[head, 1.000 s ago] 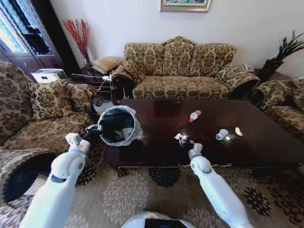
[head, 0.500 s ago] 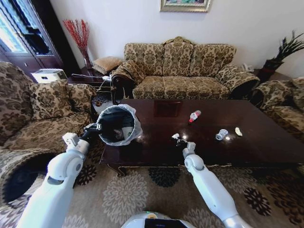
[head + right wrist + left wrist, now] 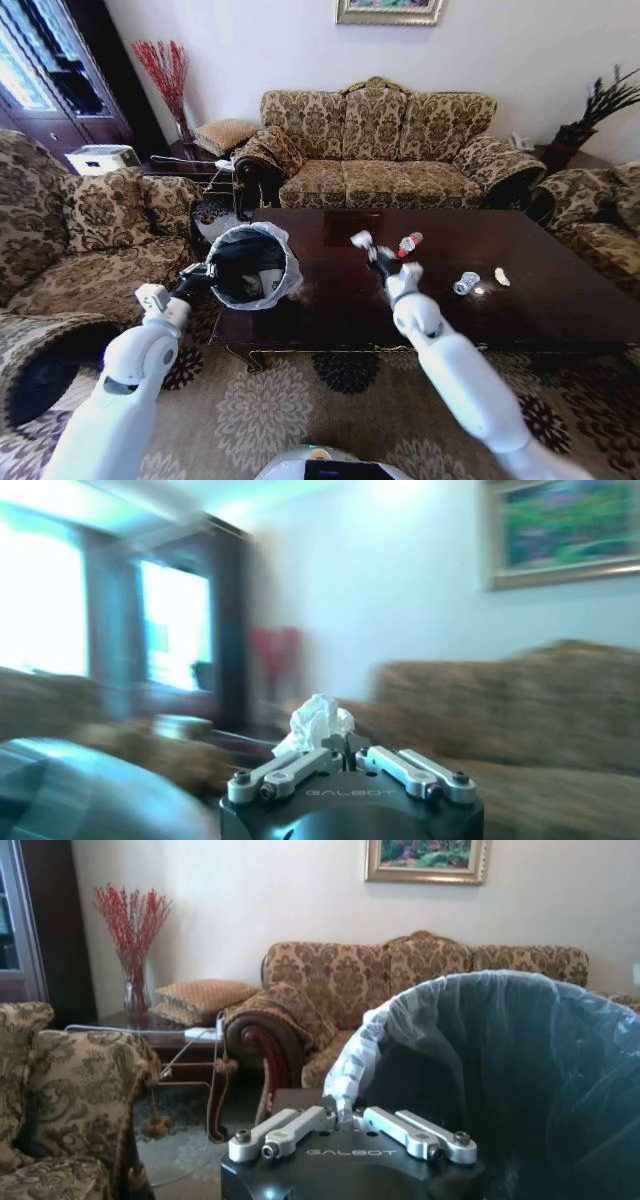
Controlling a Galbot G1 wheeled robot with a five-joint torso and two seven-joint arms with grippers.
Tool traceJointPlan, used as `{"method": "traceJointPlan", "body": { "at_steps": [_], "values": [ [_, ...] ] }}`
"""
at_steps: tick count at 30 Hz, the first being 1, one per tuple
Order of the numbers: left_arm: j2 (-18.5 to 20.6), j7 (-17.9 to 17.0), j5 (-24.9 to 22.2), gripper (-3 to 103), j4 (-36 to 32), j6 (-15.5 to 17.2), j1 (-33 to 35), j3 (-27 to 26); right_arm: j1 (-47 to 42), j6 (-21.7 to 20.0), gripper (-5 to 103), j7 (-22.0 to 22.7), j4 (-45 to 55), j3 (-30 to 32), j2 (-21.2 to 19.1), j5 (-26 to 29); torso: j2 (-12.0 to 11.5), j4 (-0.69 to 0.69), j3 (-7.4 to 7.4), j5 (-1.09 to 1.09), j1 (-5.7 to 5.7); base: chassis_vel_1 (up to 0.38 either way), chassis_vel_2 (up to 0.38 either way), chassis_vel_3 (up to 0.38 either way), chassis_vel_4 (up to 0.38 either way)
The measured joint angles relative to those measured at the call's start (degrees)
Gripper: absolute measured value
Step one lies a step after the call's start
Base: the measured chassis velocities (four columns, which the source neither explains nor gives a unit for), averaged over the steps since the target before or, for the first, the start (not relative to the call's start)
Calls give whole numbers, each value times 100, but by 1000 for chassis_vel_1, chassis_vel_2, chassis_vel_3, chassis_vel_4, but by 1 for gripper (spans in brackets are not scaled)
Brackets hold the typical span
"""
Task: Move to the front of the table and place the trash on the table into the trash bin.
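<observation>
1. The table [image 3: 540, 300] runs wide and dark across the middle, its near edge facing the robot and its far edge just short of the sofa [image 3: 385, 150]. The bare stretch of top between the trash bin [image 3: 250, 262] and the right arm lies open.
2. The trash bin sits tilted at the table's left end, its ruffled bag rim overlapping the table corner. Its base is hidden behind the rim.
3. The left gripper [image 3: 200, 272] is clenched on the trash bin's bag rim on the side away from the table; in the left wrist view its fingers [image 3: 290, 1129] pinch the liner.
4. The right gripper [image 3: 368, 246] is raised above the table's middle, jaws closed on a crumpled white paper [image 3: 318, 724], well apart from the bin.
5. The red-capped bottle [image 3: 409, 243] lies on the table just to the right of that gripper.
6. The crushed bottle [image 3: 466, 283] and a small wrapper [image 3: 501, 277] rest toward the table's right, too small to make out further.
</observation>
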Motion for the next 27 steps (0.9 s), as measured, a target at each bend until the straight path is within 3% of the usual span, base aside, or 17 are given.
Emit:
{"method": "traceJointPlan", "body": {
  "at_steps": [2,5,6,8,13,17,22,27],
  "values": [
    [-5,9,13,0,59,-64,-24,14,745,-293,0,380,622,-762,-140,1197,0,1,0,3,0,0,0,0,0],
    [19,10,19,0,88,-87,-39,29,1749,-524,0,722,1001,-1676,-78,2077,1,1,-1,-2,-1,0,0,0,0],
    [19,10,19,0,88,-87,-39,29,1749,-524,0,722,1001,-1676,-78,2077,1,1,-1,-2,-1,0,0,0,0],
    [34,4,20,0,87,-86,-39,30,2254,-580,0,763,833,-2339,84,2157,0,3,0,0,-1,0,0,0,0],
    [44,-2,21,0,109,-50,-77,46,2421,-821,-3,931,558,-2702,338,2085,0,-1,0,2,0,0,0,0,0],
    [50,-11,11,0,186,10,-165,52,2432,-1001,17,1017,233,-2896,578,1845,0,-1,0,2,0,0,0,0,0],
    [48,-15,8,0,229,31,-192,64,2441,-1017,28,1027,135,-2946,709,1780,0,0,0,2,0,0,0,0,0],
    [11,-18,5,0,273,56,-257,97,2442,-1015,49,1017,14,-2942,771,1725,0,-1,0,2,0,0,0,0,0]
  ]
}}
